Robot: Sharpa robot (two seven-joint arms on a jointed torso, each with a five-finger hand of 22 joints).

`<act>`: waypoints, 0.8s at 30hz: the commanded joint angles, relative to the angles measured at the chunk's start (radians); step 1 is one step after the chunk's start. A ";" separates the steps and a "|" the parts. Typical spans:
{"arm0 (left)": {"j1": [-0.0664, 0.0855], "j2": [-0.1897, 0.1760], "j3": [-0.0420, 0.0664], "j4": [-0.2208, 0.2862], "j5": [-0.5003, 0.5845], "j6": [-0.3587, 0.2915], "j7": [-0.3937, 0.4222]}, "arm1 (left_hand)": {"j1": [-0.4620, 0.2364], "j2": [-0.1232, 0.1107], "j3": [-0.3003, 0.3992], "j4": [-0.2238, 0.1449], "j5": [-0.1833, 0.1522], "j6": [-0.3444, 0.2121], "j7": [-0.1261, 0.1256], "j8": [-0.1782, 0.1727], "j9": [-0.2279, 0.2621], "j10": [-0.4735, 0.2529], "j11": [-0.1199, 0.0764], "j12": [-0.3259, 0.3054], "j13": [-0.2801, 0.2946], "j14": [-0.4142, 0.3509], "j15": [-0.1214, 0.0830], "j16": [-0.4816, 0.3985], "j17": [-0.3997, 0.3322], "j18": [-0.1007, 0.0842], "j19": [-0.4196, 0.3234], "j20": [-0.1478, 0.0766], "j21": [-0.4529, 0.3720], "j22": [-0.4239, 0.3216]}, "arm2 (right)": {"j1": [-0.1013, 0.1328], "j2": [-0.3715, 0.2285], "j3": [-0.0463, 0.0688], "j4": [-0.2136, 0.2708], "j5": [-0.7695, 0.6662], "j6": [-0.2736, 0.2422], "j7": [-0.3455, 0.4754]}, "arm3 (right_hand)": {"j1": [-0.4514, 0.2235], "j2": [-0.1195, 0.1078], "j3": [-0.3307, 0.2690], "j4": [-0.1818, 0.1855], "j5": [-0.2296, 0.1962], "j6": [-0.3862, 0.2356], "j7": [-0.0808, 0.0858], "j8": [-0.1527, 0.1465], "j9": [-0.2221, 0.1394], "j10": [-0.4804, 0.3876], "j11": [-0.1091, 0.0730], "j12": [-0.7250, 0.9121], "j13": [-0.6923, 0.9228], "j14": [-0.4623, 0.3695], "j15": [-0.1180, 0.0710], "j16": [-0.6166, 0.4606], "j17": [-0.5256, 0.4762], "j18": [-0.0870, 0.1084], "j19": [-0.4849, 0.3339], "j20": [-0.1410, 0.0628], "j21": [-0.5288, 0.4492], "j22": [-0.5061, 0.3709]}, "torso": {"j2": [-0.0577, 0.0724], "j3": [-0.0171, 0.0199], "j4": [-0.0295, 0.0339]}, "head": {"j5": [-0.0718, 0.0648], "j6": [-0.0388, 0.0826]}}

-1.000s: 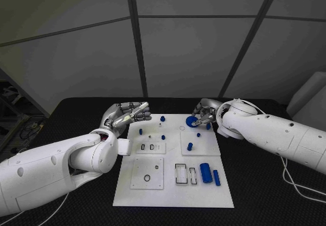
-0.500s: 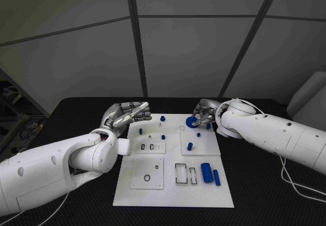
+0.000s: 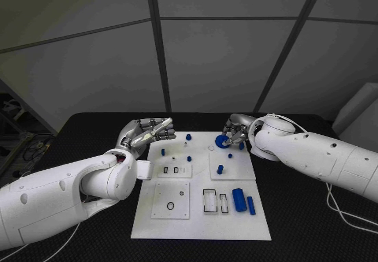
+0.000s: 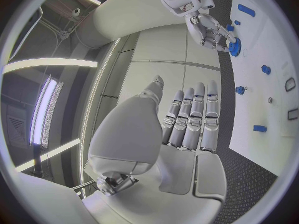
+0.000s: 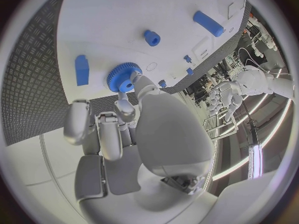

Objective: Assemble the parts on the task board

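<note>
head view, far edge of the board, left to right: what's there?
Left hand, open, fingers together → small blue peg standing on the task board → blue gear → right hand holding the gear at the board's far right corner.

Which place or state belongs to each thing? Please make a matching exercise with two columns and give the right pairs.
Things:
1. blue gear
2. left hand
3. large blue cylinder
4. black ring

Places or states:
A. lying on the task board near its right edge
B. held by the right hand
C. raised beside the board, holding nothing
D. lying on the square plate at the board's near left

Pairs: 1-B, 2-C, 3-A, 4-D
</note>
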 commanded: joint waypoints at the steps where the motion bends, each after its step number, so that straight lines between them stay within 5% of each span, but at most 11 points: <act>1: 0.001 0.000 0.001 0.002 -0.008 0.013 0.001 | -0.004 0.008 0.000 -0.008 -0.002 -0.002 0.005 -0.004 -0.001 -0.002 0.003 -0.005 -0.001 -0.003 0.006 -0.003 -0.001 -0.018 0.004 -0.001 -0.002 -0.001 | 0.002 -0.008 0.000 0.019 -0.040 -0.083 0.026 | 0.009 0.005 0.013 0.004 0.024 0.017 -0.008 0.008 0.007 0.008 0.000 0.003 0.004 0.077 -0.011 0.006 0.136 -0.010 0.006 -0.003 0.007 0.002 | -0.001 -0.0002 0.0007 | 0.001 0.002; 10: 0.001 0.000 0.001 0.003 -0.008 0.014 0.000 | -0.005 0.013 0.001 -0.009 -0.002 -0.001 0.006 -0.006 -0.001 -0.002 0.003 -0.007 -0.001 -0.002 0.007 -0.006 -0.001 -0.018 0.005 -0.001 -0.003 -0.002 | 0.002 -0.015 0.001 0.091 -0.117 -0.214 0.049 | 0.007 -0.007 0.030 0.003 0.041 0.018 -0.009 0.005 0.003 0.017 -0.002 0.009 0.015 0.080 -0.013 0.009 0.146 -0.014 0.018 -0.007 0.015 0.019 | 0.000 -0.0002 -0.0009 | 0.000 0.005; 24: 0.001 0.005 0.001 0.000 -0.008 0.015 0.000 | -0.004 0.015 0.002 -0.010 -0.002 -0.001 0.006 -0.007 -0.001 -0.002 0.003 -0.008 -0.001 -0.002 0.007 -0.007 -0.001 -0.018 0.006 -0.001 -0.003 -0.002 | 0.002 0.095 -0.009 0.072 -0.183 -0.214 0.057 | 0.008 -0.012 0.037 0.001 0.040 0.016 -0.008 0.001 0.001 0.016 -0.001 0.008 0.014 0.080 -0.013 0.010 0.149 -0.015 0.021 -0.007 0.018 0.025 | 0.001 -0.0008 0.0016 | 0.000 0.005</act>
